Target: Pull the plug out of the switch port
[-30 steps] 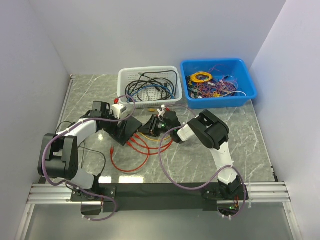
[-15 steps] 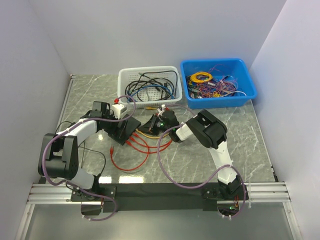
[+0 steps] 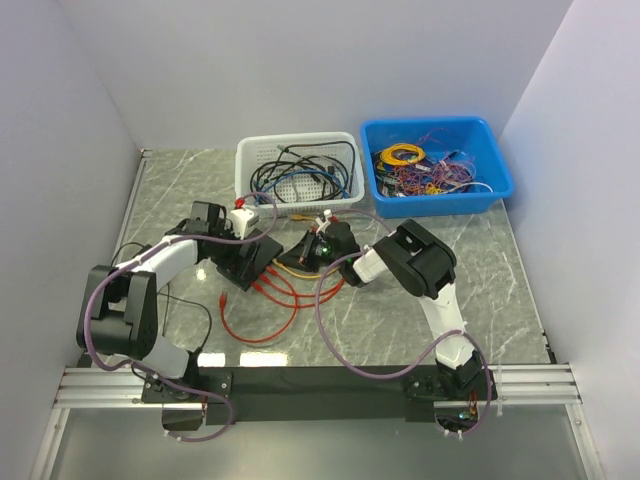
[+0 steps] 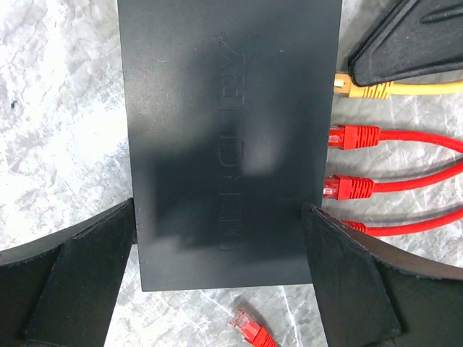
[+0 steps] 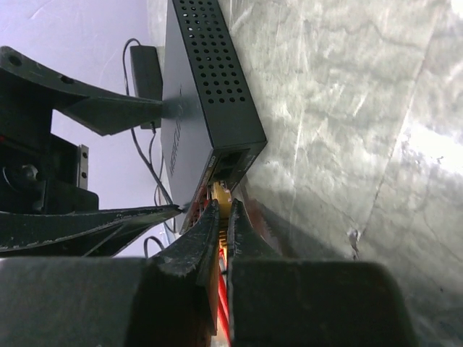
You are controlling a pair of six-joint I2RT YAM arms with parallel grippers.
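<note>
The switch (image 4: 231, 144) is a flat matte-black box lying on the marble table, also in the top view (image 3: 262, 250). My left gripper (image 4: 228, 246) straddles its near end, both fingers against its side edges. A yellow plug (image 4: 362, 88) sits at the port edge, its tip touching the switch. My right gripper (image 5: 223, 206) is shut on this yellow plug (image 5: 226, 210) just outside the port. How deep the plug sits cannot be told. Three red plugs (image 4: 354, 136) sit in neighbouring ports. In the top view the right gripper (image 3: 300, 258) is just right of the switch.
Red cables (image 3: 265, 320) loop on the table in front of the switch. A loose red plug (image 4: 249, 329) lies by its near end. A white mesh basket (image 3: 297, 140) of cables and a blue bin (image 3: 500, 190) of wires stand at the back.
My right gripper has edged slightly left toward the switch. The left wrist has shifted a little. The switch has stayed in place.
</note>
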